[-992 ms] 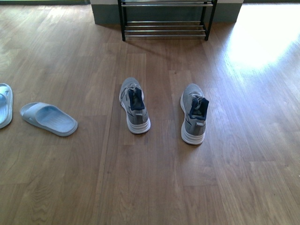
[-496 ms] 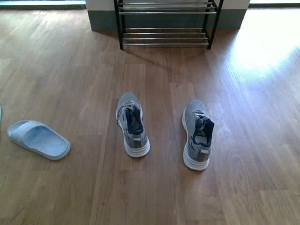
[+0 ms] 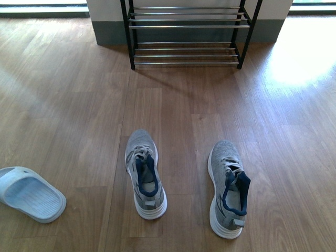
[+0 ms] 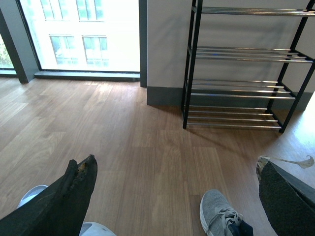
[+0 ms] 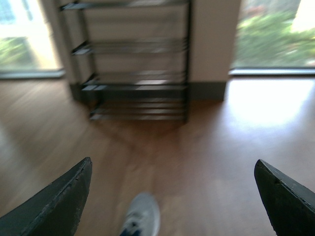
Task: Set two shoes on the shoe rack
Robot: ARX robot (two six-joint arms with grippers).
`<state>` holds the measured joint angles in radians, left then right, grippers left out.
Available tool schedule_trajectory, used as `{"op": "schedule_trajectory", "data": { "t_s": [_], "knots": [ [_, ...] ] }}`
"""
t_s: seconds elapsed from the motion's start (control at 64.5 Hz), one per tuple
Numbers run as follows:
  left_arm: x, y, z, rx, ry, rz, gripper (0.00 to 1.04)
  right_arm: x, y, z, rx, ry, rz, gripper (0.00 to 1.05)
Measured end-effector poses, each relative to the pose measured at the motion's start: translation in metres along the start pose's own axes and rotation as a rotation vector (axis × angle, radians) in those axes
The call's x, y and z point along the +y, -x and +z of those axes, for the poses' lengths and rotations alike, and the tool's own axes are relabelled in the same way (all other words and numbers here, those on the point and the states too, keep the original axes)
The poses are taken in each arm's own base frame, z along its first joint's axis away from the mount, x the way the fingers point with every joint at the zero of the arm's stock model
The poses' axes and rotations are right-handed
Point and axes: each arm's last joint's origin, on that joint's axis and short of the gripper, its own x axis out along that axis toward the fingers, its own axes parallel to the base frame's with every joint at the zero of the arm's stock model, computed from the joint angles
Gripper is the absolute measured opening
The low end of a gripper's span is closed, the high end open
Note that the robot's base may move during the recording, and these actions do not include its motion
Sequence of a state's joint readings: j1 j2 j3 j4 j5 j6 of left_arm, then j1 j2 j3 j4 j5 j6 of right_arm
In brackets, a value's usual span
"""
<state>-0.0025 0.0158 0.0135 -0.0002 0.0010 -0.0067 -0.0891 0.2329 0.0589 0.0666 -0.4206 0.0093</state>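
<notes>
Fingers [image 4: 74, 196] of my left gripper [image 4: 173, 164] stand wide apart, with brown wood-plank floor [image 4: 123, 147] showing between them. Fingers [image 5: 64, 196] of my right gripper [image 5: 172, 164] are likewise spread wide above the floor; that view is blurred.

Positions by clock face, taken from the front view:

- 12 o'clock, far: low shoe rack [image 3: 186, 26] with black metal side frame and tiers of thin chrome bars, standing against a white wall [image 3: 105, 8].
- 11 o'clock, near: grey knit sneaker [image 3: 144, 176] with white sole and navy lining, upright on the floor, toe toward the rack.
- 1 o'clock, near: second grey knit sneaker [image 3: 228, 191] of the same build, toe toward the rack, its heel slightly nearer to me. The two stand side by side, apart.
- 10 o'clock, near: pale blue rubber slide [image 3: 29, 193], sole down, partly cut by the frame edge, well apart from both sneakers.

Both sneakers rest on the floor, well apart from the rack.
</notes>
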Motion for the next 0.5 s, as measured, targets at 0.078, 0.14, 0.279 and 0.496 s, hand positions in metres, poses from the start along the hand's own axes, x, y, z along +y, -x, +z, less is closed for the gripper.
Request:
{"op": "schedule_trajectory", "data": {
  "t_s": [0.078,0.14,0.279,0.496],
  "knots": [
    [0.0,0.0,0.0,0.0,0.0,0.002,0.95,-0.002,-0.032,0.009,0.088,-0.024,0.129,0.96],
    [0.0,0.0,0.0,0.0,0.0,0.001,0.95,-0.006,-0.066,0.008,0.163,-0.04,0.111,0.96],
    [0.0,0.0,0.0,0.0,0.0,0.001,0.95,-0.011,-0.128,-0.031,0.356,-0.065,0.087,0.96],
    [0.0,0.0,0.0,0.0,0.0,0.001,0.95,-0.011,-0.195,-0.137,0.694,-0.01,0.056,0.96]
  ]
}}
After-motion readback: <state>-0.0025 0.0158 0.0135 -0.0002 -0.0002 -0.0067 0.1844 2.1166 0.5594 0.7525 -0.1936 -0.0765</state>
